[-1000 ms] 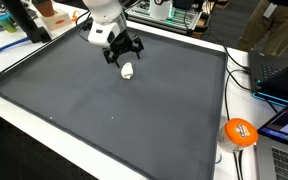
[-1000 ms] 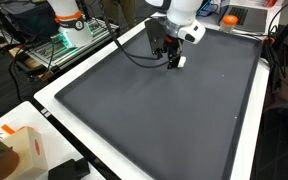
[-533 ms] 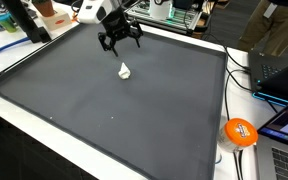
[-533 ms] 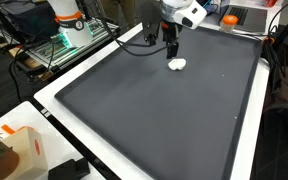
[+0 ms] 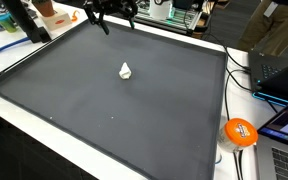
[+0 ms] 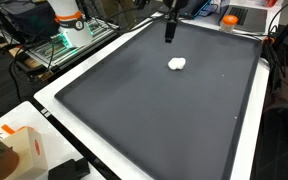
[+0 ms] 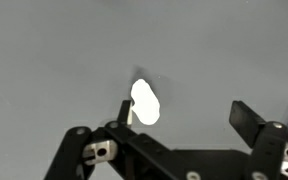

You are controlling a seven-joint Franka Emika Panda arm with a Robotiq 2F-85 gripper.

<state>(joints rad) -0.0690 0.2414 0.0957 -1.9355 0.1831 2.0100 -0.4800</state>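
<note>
White crumpled lump (image 7: 144,102) sits loose on a dark grey mat (image 7: 54,50). In wrist view it shows just past the pincer (image 7: 184,112), closer to one finger (image 7: 124,110) than the other and touching neither. Pincer is spread wide w/ nothing in it, hanging well above the mat.

In an exterior view, nearest the camera is an orange round object (image 5: 240,131) on the white counter (image 5: 209,150), off the mat's corner, w/ a black laptop (image 5: 280,72) just behind it. Then the mat (image 5: 84,110), covering most of the counter. The lump (image 5: 126,71) lies past mid-mat, toward the far edge. Pincer (image 5: 118,18) hangs over the far edge, well apart from the lump.

In an exterior view from another side, an orange & white box (image 6: 19,150) is up front, then the mat (image 6: 154,120), then the lump (image 6: 177,63) in the far part. Pincer (image 6: 169,32) hangs beyond it, fingers pointing down. A white & orange robot base (image 6: 69,20) stands at the back, off the mat.
</note>
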